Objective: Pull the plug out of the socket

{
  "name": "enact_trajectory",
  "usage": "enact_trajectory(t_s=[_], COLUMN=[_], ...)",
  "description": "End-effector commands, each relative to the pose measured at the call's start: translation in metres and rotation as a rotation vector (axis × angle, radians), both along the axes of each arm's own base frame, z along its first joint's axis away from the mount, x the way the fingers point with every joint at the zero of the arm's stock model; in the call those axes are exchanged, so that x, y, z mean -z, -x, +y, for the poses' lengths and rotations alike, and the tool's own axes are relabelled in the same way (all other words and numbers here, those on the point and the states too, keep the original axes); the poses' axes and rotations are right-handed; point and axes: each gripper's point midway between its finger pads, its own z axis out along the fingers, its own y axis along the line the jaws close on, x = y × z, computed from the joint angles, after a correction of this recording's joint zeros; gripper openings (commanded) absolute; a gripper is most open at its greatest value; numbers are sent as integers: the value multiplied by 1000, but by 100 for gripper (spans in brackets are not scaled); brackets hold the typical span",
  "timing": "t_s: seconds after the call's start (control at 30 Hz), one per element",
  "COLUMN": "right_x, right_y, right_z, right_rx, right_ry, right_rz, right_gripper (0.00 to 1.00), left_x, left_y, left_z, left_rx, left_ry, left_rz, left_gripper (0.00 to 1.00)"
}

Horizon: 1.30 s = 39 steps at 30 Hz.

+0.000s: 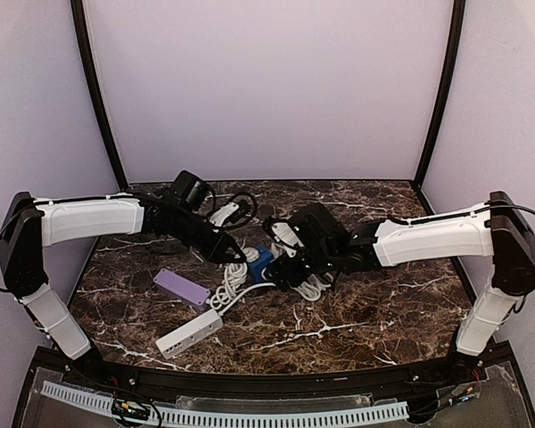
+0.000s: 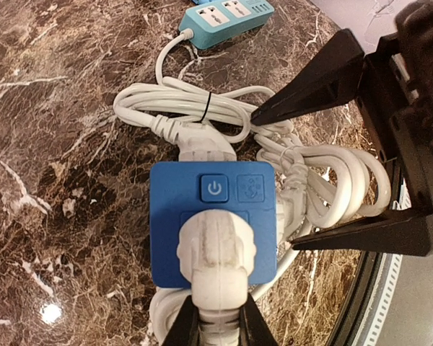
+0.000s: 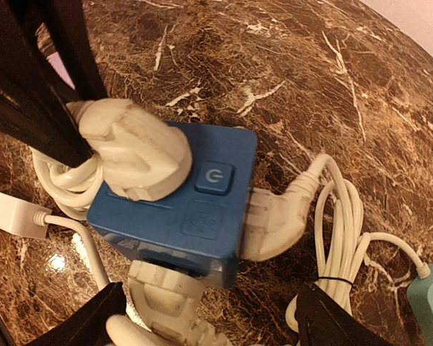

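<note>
Your left hand [image 2: 216, 308] has closed narrow on the plug [image 2: 215, 249], one black finger pressed to each side of its white body. The plug is seated in the top face of the socket [image 2: 166, 216], the small blue cube, just beside the power button [image 2: 214, 189]. The socket rests on the marble bench [image 1: 383, 312] near the middle, between your two arms, and lies partly on a bundle of white cable [image 2: 332, 180] tied in loops. Your right hand [image 3: 209, 295] stands wide, its fingers spread on either side of the cube's near end; the finger on the right of its wrist view is clearly apart from the blue wall, and you cannot tell from these views whether the other one touches. A second plug [image 3: 274, 216] sticks out of one side of the cube, and a third plug [image 3: 162, 292] out of the side nearest that hand. A teal power strip [image 2: 227, 18] lies beyond the cable bundle. From above, a purple power strip [image 1: 180, 287] and a white power strip [image 1: 189, 333] lie to the left of the cube, nearer the arm bases, well apart from both hands.
</note>
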Motion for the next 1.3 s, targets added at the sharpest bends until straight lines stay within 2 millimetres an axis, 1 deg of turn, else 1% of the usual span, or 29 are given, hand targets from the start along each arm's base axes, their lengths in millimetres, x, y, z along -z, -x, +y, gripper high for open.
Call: enact_trajectory(t_s=[0.0,0.1,0.2,0.37,0.43,0.7,0.83,1.0,1.13,1.23,1.27], right_x=[-5,1,3,13,16,28,33,28,21,19,19], right_y=[2,7,11,12,12,7,6,6,9,11,16], right_z=[-6,-6,1,11,14,21,22,26,28,29,31], right_rx=[-7,-24,-49,-74,-78,-80,-83,-92,-112,-122,-144], right_ry=[-20,-9,-15,17,22,42,50,33,12,13,4], right_rz=[15,41,65,73,77,83,87,84,83,76,87], right_gripper=[84,85,82,74,70,60,46,24,10,2,0], left_x=[-27,-31,-32,-37,-39,-46,-49,-51,-48,-47,-46], left_y=[2,2,3,2,1,5,6,6,3,0,-1], left_z=[-3,-3,-2,0,1,0,1,4,8,10,12], left_rx=[-6,-10,-13,-18,-21,0,8,12,-1,-14,-4], left_ry=[107,121,126,134,137,169,172,162,141,126,117], left_rz=[-15,-10,-8,-22,-28,-26,-34,-51,-60,-59,-70], left_gripper=[1,1,1,1,1,1,1,1,1,1,1])
